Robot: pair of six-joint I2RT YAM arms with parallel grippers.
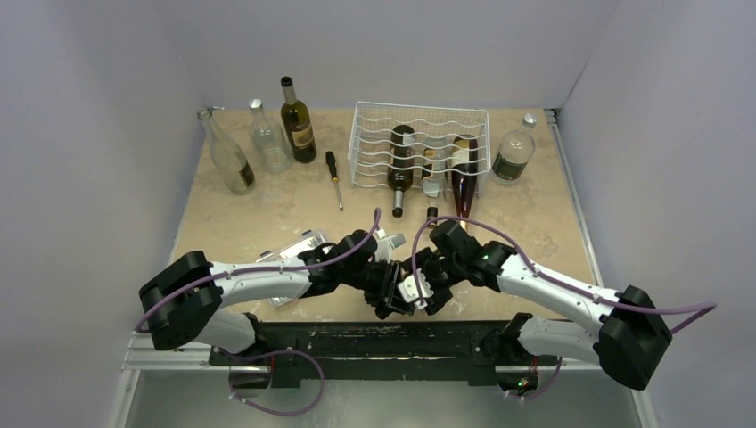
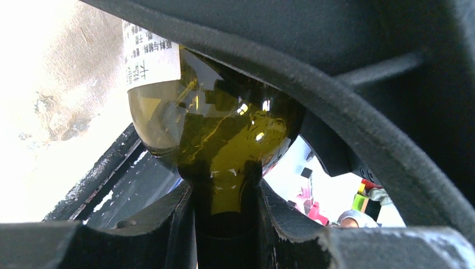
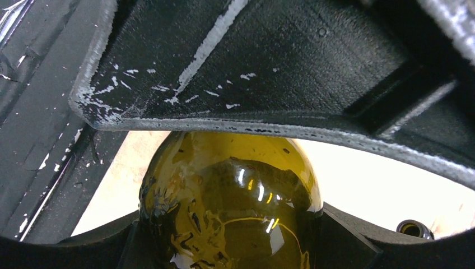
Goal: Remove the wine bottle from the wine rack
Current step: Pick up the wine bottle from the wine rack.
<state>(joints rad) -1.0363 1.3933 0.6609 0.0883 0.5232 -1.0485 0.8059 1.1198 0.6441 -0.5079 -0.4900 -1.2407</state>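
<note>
At the near edge of the counter [image 1: 285, 214] the wine bottle [image 2: 224, 129] was pinched tight by the left gripper [image 2: 227, 218] and right gripper [image 3: 229, 241] — best lowered slowly and kept level.

Wine bottle [image 2: 224, 134] olive-green, white label w/ blk print; wine rack [image 1: 370, 147] white, wavy wire; table [image 1: 267, 214] beige.

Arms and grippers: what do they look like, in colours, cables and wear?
Left arm and right arm: white link shells, bulky black joint housings, a purple cable looping along each. Left gripper and right gripper are matte black; the left's fingers show pale, worn edges.
</note>
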